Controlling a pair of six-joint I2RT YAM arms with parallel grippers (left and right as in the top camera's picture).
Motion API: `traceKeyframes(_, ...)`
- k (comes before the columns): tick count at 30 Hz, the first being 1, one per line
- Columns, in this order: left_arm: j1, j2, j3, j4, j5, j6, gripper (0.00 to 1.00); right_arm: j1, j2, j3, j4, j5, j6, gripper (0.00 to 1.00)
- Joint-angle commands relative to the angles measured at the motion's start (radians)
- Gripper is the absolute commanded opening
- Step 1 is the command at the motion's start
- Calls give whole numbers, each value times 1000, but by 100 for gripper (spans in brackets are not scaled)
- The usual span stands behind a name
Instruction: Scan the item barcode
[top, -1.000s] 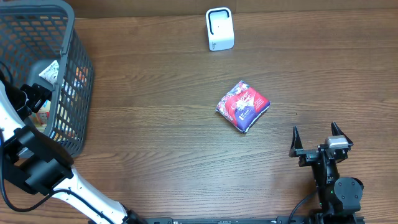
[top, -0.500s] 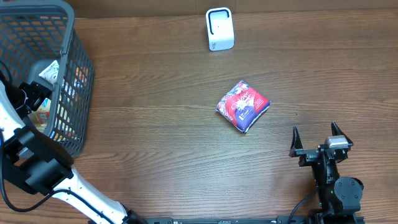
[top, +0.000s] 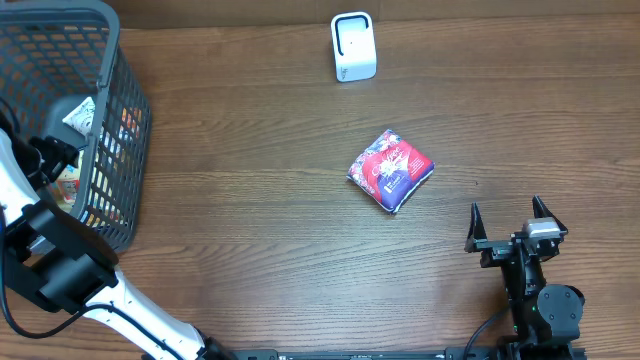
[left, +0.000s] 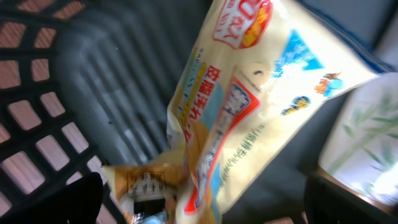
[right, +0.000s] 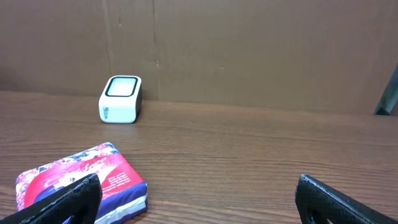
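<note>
My left gripper is down inside the grey mesh basket, open. In the left wrist view a yellow snack bag with red and blue print lies tilted just beyond and between the wide-apart fingertips, not gripped. A small brown packet sits beside it. The white barcode scanner stands at the table's far edge. A red and purple packet lies mid-table. My right gripper rests open near the front right. In its own view, the packet sits ahead left and the scanner beyond.
The basket walls close in around the left gripper. A pale packet with a green leaf print lies at the right inside the basket. A brown cardboard wall backs the table.
The left gripper has shifted slightly inside the basket. The right arm, the packet and the scanner have not moved.
</note>
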Motion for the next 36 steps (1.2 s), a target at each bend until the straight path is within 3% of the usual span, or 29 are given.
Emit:
traceKeyframes(1, 5, 20, -127, 67, -29, -27, 94, -5, -9, -10, 6, 2, -4, 100)
traceKeyframes(5, 5, 20, -254, 174, -28, -18, 86, -5, -9, -10, 6, 2, -4, 100)
traceKeyframes(9, 5, 20, -297, 213, -28, 8, 72, -5, -9, -10, 6, 2, -4, 100)
traceKeyframes(10, 5, 20, -302, 213, -28, 8, 62, -5, -9, -10, 6, 2, -4, 100)
traceKeyframes(11, 5, 20, -303, 208, -28, 8, 45, -5, -9, -10, 6, 2, -4, 100)
traceKeyframes(13, 5, 20, -303, 192, -28, 18, 4, -5, -9, -10, 6, 2, -4, 100)
traceKeyframes(21, 5, -54, -259, 98, 97, 34, 4, -5, -9, -10, 6, 2, -4, 100)
traceKeyframes(36, 4, -663, -258, 186, 254, 34, 4, -5, -9, -10, 6, 2, -4, 100)
